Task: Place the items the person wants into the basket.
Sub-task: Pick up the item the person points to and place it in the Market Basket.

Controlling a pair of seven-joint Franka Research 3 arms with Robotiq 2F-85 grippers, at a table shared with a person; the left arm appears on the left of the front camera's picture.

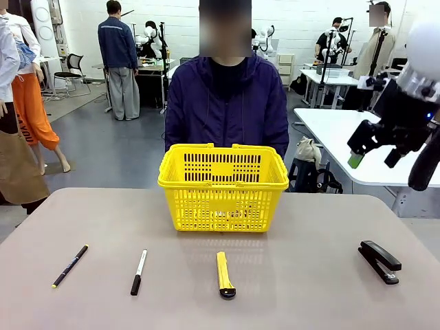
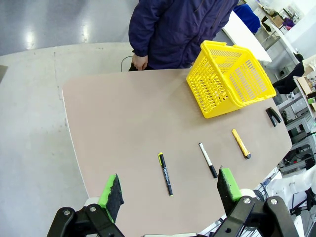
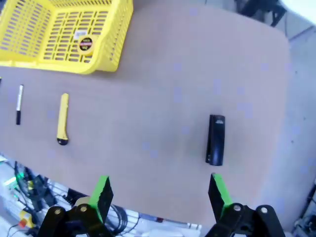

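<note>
A person (image 1: 227, 103) in a dark jacket stands at the far side of the worktop (image 1: 309, 295). Right in front of the person sits the big yellow basket (image 1: 220, 206), in the middle of the far half. The little yellow-and-black tape measure (image 3: 85, 45) lies flat on the bottom of the basket. Nearer to me, four things lie in a row on the worktop, none of them touching. On the left is the thin black pen (image 1: 70, 265) with yellow ends. Next to it is a marker (image 1: 139, 271) with a white body and a black cap. Then comes the yellow utility knife (image 1: 225, 273), just in front of the basket, with its black tip pointing away from the basket. Far off to the right lies a black stapler (image 1: 379, 261). The right tool (image 1: 375, 159) hangs high in the air over the right side, up above the stapler. Its two green pads are spread wide and it holds nothing. The left tool (image 2: 170, 186) is high over the left side, looking down at the pen and the marker. Its pads are wide apart too, with nothing between them.
</note>
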